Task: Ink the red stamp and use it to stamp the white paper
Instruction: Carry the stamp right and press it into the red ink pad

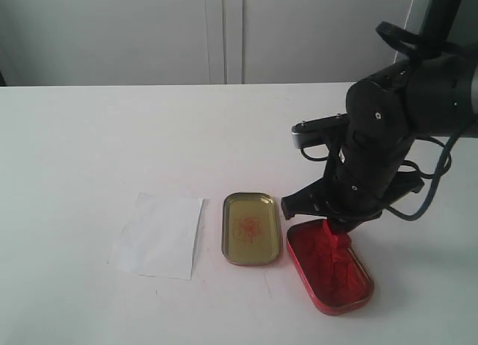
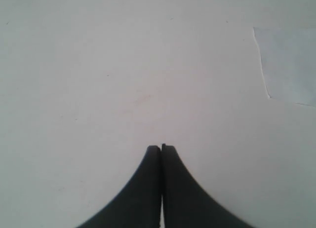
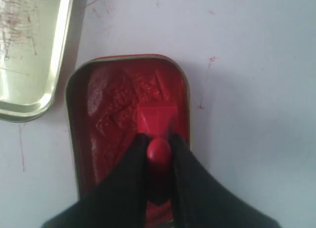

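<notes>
In the right wrist view, the right hand (image 3: 158,138) covers the knob sides of the red stamp (image 3: 157,118) and one end of the red tin (image 3: 98,114); the gold tin (image 3: 29,55) runs off the frame. The left wrist view crops the white paper (image 2: 289,65). In the exterior view the arm (image 1: 388,136) masks the red tin's 12 o'clock end.

We read no words, no labels, no brand marks, no numbers or signs on anything we see
</notes>
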`<action>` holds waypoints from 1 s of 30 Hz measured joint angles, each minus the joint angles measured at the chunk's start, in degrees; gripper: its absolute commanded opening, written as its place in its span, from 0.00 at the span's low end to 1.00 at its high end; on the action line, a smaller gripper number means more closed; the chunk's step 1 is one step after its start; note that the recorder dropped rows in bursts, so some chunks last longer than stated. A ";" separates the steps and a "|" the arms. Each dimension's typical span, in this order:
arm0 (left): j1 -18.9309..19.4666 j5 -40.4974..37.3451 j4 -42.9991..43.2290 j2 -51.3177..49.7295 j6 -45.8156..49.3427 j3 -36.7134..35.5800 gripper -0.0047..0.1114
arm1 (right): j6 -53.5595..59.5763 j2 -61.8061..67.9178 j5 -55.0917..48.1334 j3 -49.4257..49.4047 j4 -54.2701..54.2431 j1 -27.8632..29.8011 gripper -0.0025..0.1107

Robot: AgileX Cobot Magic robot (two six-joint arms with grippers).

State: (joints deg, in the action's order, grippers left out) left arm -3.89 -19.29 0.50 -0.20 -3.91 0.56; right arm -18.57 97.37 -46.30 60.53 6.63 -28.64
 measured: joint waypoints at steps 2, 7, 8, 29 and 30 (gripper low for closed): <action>0.00 0.00 0.00 0.00 0.00 0.00 0.04 | 1.28 0.00 0.93 -1.19 -0.15 0.34 0.02; 0.00 0.00 0.00 0.00 0.00 0.00 0.04 | 2.57 0.00 3.12 -2.63 -0.72 0.32 0.02; 0.00 0.00 0.00 0.00 0.00 0.00 0.04 | 2.69 0.00 3.64 -2.80 -0.72 0.32 0.02; 0.00 0.00 0.00 0.00 0.00 0.00 0.04 | 2.69 3.10 6.07 -3.75 -0.72 0.32 0.02; 0.00 0.00 0.00 0.00 0.00 0.00 0.04 | 2.69 3.20 6.16 -3.75 -0.72 0.32 0.02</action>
State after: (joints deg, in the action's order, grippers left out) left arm -3.89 -19.29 0.50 -0.20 -3.91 0.56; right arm -15.87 100.57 -40.13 56.79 5.91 -28.32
